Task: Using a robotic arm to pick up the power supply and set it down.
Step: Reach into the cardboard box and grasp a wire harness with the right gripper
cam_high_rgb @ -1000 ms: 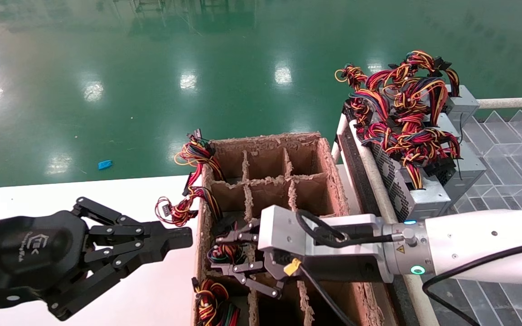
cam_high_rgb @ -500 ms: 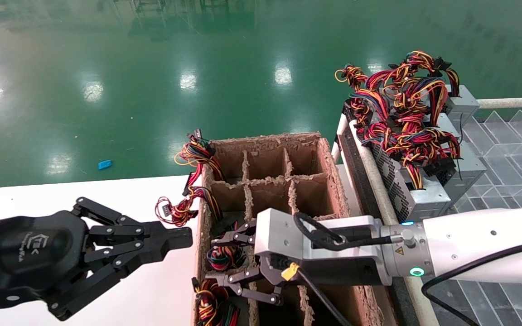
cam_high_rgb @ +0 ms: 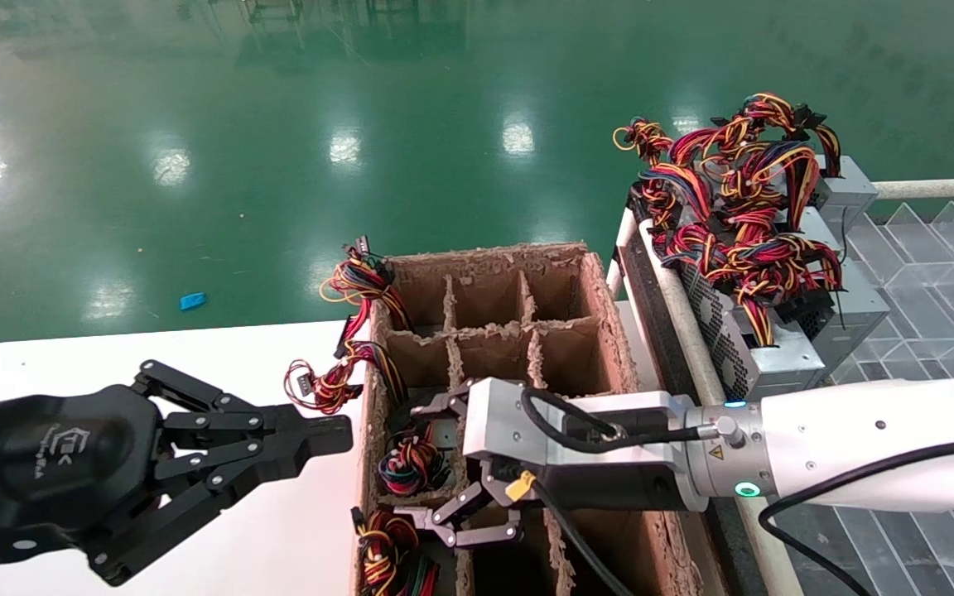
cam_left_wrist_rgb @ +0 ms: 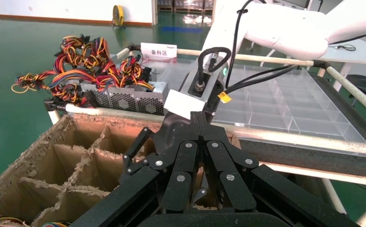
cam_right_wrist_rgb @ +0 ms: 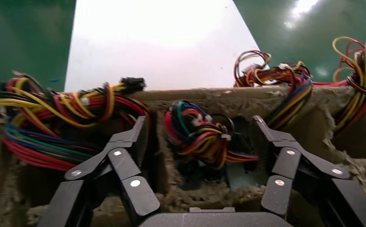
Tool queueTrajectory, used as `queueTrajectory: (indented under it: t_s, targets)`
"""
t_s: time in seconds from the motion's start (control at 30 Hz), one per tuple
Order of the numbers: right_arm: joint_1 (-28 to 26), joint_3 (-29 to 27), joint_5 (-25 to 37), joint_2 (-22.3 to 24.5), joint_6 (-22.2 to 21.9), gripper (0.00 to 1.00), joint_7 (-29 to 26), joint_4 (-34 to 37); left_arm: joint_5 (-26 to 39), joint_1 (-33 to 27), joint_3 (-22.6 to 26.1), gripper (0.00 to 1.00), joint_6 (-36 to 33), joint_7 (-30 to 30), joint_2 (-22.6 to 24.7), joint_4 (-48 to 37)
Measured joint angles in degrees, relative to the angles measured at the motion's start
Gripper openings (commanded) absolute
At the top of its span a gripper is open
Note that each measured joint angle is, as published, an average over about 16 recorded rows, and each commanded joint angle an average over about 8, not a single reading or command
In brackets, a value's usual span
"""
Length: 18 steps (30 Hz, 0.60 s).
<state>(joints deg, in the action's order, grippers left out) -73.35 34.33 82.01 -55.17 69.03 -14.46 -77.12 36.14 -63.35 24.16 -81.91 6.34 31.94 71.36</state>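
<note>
A power supply sits down in a left-column compartment of the brown cardboard divider box. Its bundle of red, yellow and blue wires shows on top, and a bit of grey metal shows below the wires. My right gripper hangs open over that compartment with one finger on each side of the bundle, holding nothing. In the right wrist view the right gripper straddles the wires. My left gripper is shut and empty over the white table, left of the box.
Several more grey power supplies with tangled wires are stacked on a rack right of the box. Other wire bundles fill neighbouring left compartments and hang over the box's left wall. A clear plastic divider tray lies far right.
The right arm has shifted left and lowered toward the box, and its fingers have spread wider around the wire bundle. The left arm has not moved.
</note>
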Motion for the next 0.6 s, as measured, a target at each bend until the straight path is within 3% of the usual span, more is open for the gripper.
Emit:
queueTrajectory:
  t_s: [0.07,0.17,0.6]
  targets:
    - [-0.01,0.12,0.51,-0.13,-0.34,0.1,-0.06,-0.01,0.0,0.0,0.0,0.0,0.0,0.0,0.0,0.0]
    - [-0.06,0.28,1.05,-0.34,-0.67,0.01,-0.17,-0.02,0.0,0.0,0.0,0.0,0.0,0.0,0.0,0.0]
    - [-0.46,1.27,3.11,-1.58,-1.3,0.0,-0.49,-0.05,0.0,0.0,0.0,0.0,0.0,0.0,0.0,0.0]
